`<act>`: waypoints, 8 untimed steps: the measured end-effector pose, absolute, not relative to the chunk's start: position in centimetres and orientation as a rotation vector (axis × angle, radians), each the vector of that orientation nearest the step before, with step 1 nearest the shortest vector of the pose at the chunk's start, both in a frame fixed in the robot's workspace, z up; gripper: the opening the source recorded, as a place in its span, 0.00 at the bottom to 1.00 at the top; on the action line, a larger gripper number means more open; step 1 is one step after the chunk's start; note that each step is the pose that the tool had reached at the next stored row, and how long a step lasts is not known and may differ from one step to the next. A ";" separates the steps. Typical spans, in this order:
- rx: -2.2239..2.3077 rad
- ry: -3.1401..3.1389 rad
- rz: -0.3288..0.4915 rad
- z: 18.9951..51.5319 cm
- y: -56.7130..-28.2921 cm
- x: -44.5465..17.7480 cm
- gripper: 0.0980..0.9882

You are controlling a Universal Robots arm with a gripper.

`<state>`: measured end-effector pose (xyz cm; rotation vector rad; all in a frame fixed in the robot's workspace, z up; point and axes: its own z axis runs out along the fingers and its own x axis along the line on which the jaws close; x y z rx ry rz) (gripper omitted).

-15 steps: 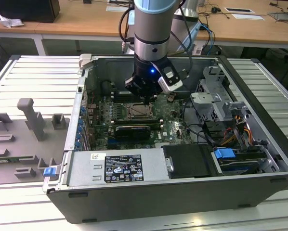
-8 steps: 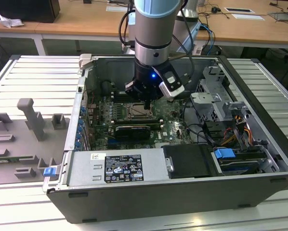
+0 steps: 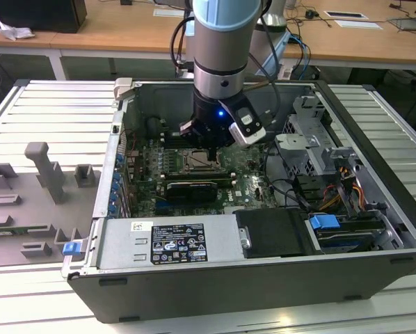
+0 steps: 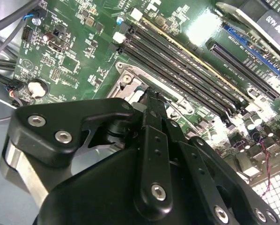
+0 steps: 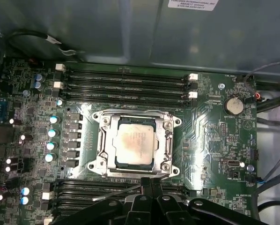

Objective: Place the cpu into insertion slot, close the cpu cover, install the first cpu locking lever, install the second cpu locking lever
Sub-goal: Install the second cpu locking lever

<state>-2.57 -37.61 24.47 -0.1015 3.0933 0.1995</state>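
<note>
In the first wrist view the cpu (image 5: 136,144), a dull silver square, lies in the insertion slot (image 5: 173,123) on the green motherboard. The silver cpu cover (image 5: 104,140) lies flat around it as a frame. A thin silver locking lever (image 5: 115,193) slants out over the memory slots from the socket's edge. My gripper (image 5: 150,182) sits right at that edge, its two black fingers pressed together beside the lever's end. In the exterior view the gripper (image 3: 209,150) hangs over the socket (image 3: 196,162) inside the open computer case. The second wrist view shows the fingers (image 4: 151,105) at the socket's corner (image 4: 126,79).
Long black memory slots (image 5: 123,84) flank the socket on two sides. A long black card (image 3: 192,188), the power supply (image 3: 177,243), a drive cage (image 3: 312,142) and loose cables (image 3: 291,188) crowd the case. Grey fixtures (image 3: 44,170) stand on the table at the exterior view's left.
</note>
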 end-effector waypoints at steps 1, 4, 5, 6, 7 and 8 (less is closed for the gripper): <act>-0.102 3.093 0.199 24.4 -37.6 -2.6 0.01; -0.101 3.093 0.200 24.4 -37.6 -2.6 0.01; -0.101 3.093 0.200 24.4 -37.6 -2.6 0.01; -0.101 3.093 0.200 24.4 -37.6 -2.6 0.01; -0.101 3.093 0.200 24.4 -37.6 -2.6 0.01; -0.101 3.093 0.200 24.4 -37.6 -2.6 0.01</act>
